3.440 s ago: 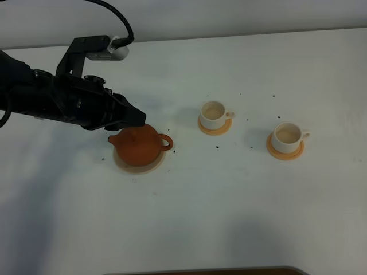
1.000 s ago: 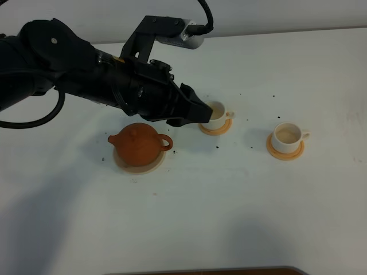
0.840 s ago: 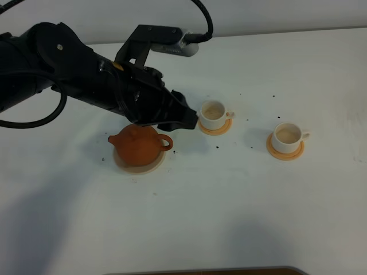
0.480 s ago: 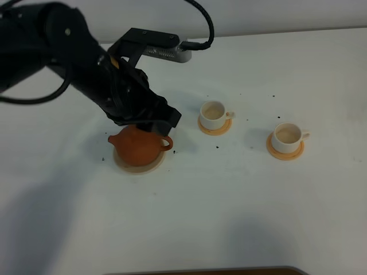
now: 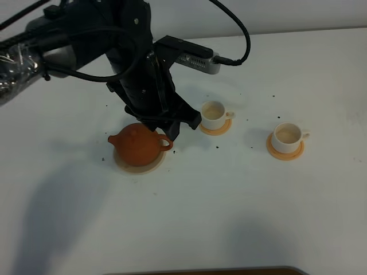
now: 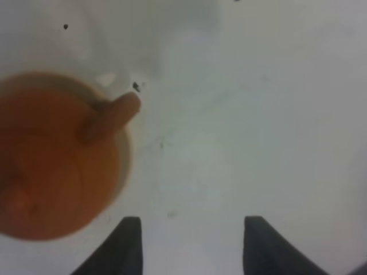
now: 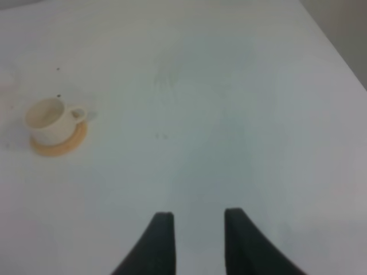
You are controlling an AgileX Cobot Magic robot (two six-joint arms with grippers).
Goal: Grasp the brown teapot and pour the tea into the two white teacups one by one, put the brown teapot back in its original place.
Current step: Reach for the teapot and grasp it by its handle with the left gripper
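Note:
The brown teapot [image 5: 136,145] stands upright on its pale tan disc [image 5: 150,167], spout to the left and loop handle to the right. My left gripper [image 5: 180,125] hangs open just right of the handle, pointing down and holding nothing. In the left wrist view the teapot [image 6: 51,172] and its handle [image 6: 112,114] lie beside the open gripper [image 6: 192,224], outside the gap. Two white teacups [image 5: 213,113] [image 5: 286,135] sit on orange coasters. My right gripper [image 7: 198,220] is open and empty over bare table, far from a teacup [image 7: 49,120]; it is out of the exterior view.
The orange coasters [image 5: 217,129] [image 5: 285,152] lie under the cups. Small dark specks [image 5: 217,147] dot the white table between teapot and cups. The left arm and its cable [image 5: 241,34] arch over the table's back left. A dark edge [image 5: 200,271] shows at the front.
My left arm has pulled back from the nearer teacup, turned its wrist downward and lowered the open gripper beside the teapot's handle. Teapot and cups have not moved.

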